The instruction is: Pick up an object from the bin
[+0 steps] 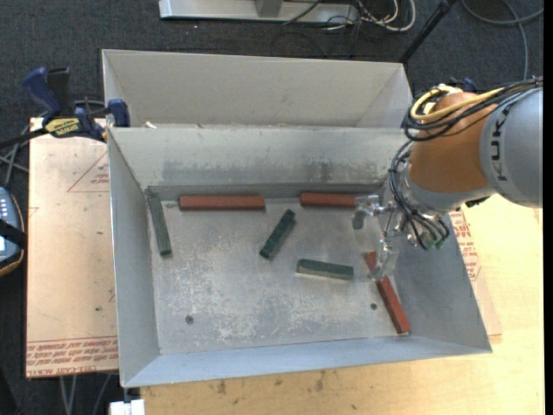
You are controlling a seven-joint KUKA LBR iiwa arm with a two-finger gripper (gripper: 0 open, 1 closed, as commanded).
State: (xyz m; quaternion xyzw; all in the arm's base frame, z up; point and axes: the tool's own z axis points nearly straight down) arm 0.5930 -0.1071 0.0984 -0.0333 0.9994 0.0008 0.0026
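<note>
- The gripper [380, 253] is low over the upper end of a red-brown bar [394, 308] lying along the bin's [242, 318] right wall.
- I cannot tell whether it is open or closed.
- A dark green bar [325, 270] lies just to its left.

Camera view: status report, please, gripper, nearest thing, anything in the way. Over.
Gripper at grey metal bin's right side, over upper end of slanted red-brown rectangular bar. Dark green rectangular bar close on its left, not touching.

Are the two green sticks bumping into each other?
Apart. The camera view shows bare bin floor between the tilted green stick and the flat green stick.
</note>
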